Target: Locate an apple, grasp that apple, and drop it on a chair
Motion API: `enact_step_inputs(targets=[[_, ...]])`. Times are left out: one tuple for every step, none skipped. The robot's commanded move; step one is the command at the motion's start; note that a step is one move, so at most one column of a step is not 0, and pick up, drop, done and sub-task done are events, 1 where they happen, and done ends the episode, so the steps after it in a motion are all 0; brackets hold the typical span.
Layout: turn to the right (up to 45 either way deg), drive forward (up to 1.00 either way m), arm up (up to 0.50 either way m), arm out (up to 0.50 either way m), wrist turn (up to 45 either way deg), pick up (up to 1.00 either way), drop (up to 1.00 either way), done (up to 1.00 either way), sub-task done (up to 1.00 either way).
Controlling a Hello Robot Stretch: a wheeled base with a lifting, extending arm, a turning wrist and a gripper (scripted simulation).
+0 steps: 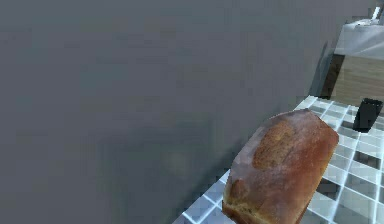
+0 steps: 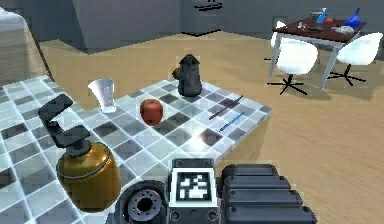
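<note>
**Apple spotted on the tiles, but clutter crowds the reach**

Here's the grey-and-white tiled bench (image 2: 125,145) spreading across the arm side view. On it sits the round red apple (image 2: 151,110), mid-bench and well out from the dark square arm (image 2: 255,195) at the bottom edge. The jaws' dark body sits left of the arm's white marker. I cannot tell whether they are spread or pressed together, or whether they carry anything.

Now the hazards, biggest first. The squat bronze kettle with its black handle (image 2: 85,172) stands near the arm's end, and a careless swing could clip it. The apple is round, so a glancing touch may send it rolling toward the bench edge. The clear glass cup (image 2: 102,94) near the apple looks easy to topple. The dark grinder-shaped pot (image 2: 188,75) stands just beyond.

Across the wooden floor is a dining table (image 2: 322,38) with two white swivel chairs (image 2: 295,58), well apart from the bench, so I'd expect a long carry. Ahead, a brown crusty loaf (image 1: 280,165) lies beside the grey wall, with a small black cup (image 1: 367,113) past it. A pen and a pencil lie to the right of the apple.
</note>
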Motion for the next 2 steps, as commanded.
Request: enact_step_inputs(targets=[[0.0, 0.0, 0.0, 0.36, 0.0, 0.0, 0.0, 0.0, 0.0], [0.0, 0.0, 0.0, 0.0, 45.0, 0.0, 0.0, 0.0, 0.0]])
